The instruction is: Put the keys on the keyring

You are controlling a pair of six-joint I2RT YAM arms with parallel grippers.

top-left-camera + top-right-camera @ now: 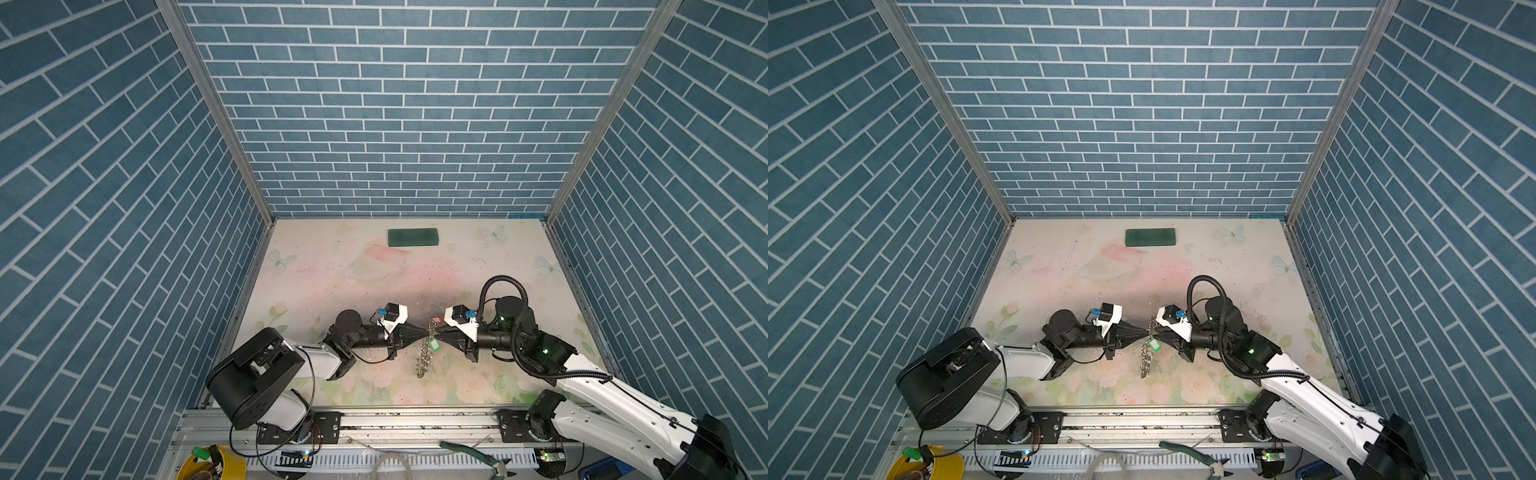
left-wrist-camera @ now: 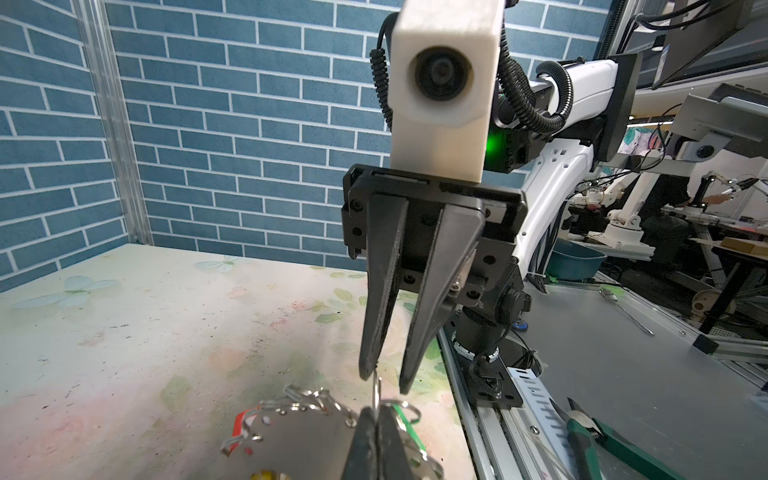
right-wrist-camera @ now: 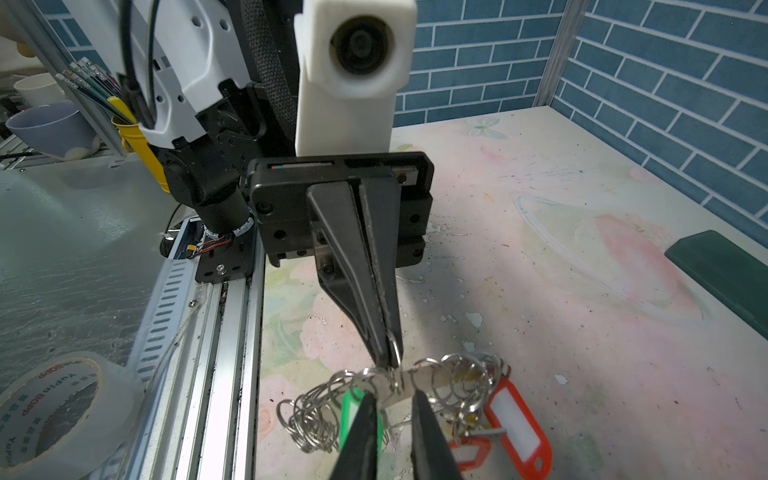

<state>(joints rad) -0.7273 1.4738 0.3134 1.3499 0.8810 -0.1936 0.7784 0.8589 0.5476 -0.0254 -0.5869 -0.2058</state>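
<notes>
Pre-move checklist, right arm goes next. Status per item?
1. Left pincer shut on a split ring of the keyring: ok.
2. Right pincer open, jaws apart, clamping nothing: ok.
3. Keyring lifted clear of the table: cannot tell.
4. Green tag and red tag hanging with the keyring: ok. Their keys threaded on: cannot tell.
5. Dark green block far from both arms: ok.
</notes>
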